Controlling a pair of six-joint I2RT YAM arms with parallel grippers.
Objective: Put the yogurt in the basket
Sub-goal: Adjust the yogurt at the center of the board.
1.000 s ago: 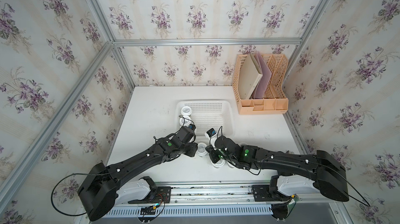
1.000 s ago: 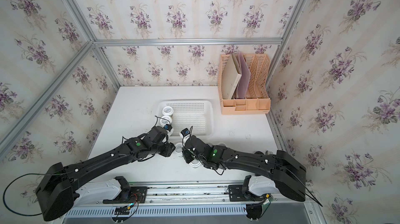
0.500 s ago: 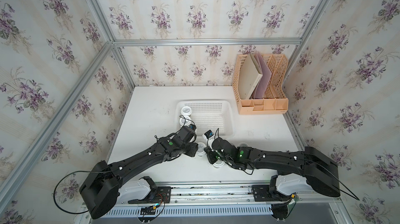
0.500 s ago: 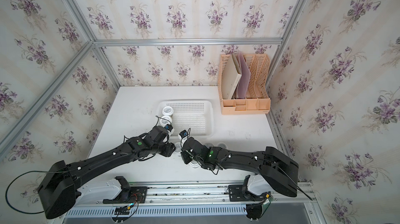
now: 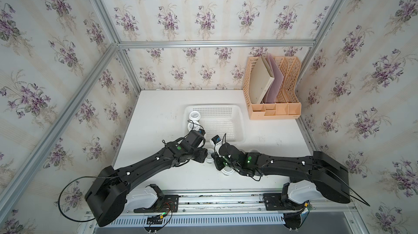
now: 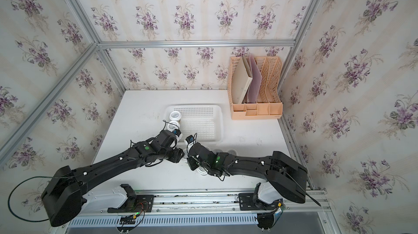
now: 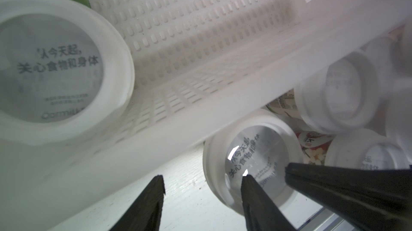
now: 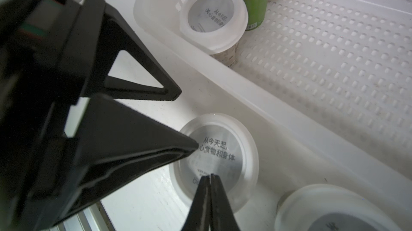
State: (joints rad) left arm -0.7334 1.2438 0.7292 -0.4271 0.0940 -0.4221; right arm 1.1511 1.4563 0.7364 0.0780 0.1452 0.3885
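Closed right end effector (image 8: pixel 210 175) over 1 yogurt cup (image 8: pixel 223 151), just beside basket (image 8: pixel 278 116)

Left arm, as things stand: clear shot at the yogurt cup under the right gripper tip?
Probably not cleanly. The left gripper is open at that yogurt cup, but the shut right gripper hangs over it, and the basket wall sits close.

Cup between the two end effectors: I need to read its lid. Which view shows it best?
Right wrist: the cup sits mid-frame, its lid print sharp. Left wrist shows it with glare, clipped by the basket rim. In both top views it is a sliver between the arms.
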